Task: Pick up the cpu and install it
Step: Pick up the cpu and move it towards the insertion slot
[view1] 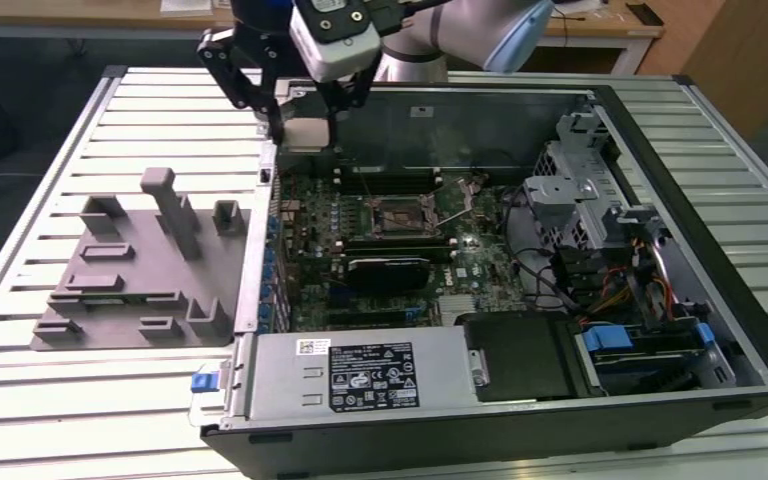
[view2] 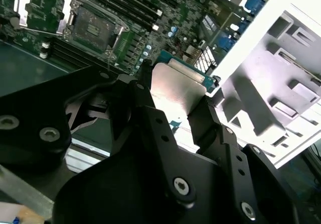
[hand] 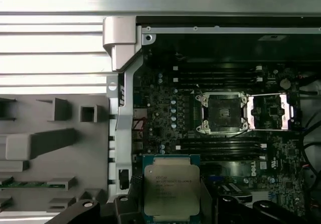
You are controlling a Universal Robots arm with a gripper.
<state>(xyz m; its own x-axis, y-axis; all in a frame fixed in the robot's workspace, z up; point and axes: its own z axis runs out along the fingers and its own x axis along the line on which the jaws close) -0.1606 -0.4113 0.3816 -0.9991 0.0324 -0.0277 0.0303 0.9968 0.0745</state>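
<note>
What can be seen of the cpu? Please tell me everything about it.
The cpu is a flat square chip with a pale silvery metal top plate bearing print, on a green rim. The hand grips it by two opposite edges. It hangs in the air above the board, apart from the open socket, not yet installed.

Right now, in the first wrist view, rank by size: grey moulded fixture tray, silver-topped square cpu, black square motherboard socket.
1. grey moulded fixture tray
2. silver-topped square cpu, enlarged by nearness
3. black square motherboard socket, clearly smaller
</note>
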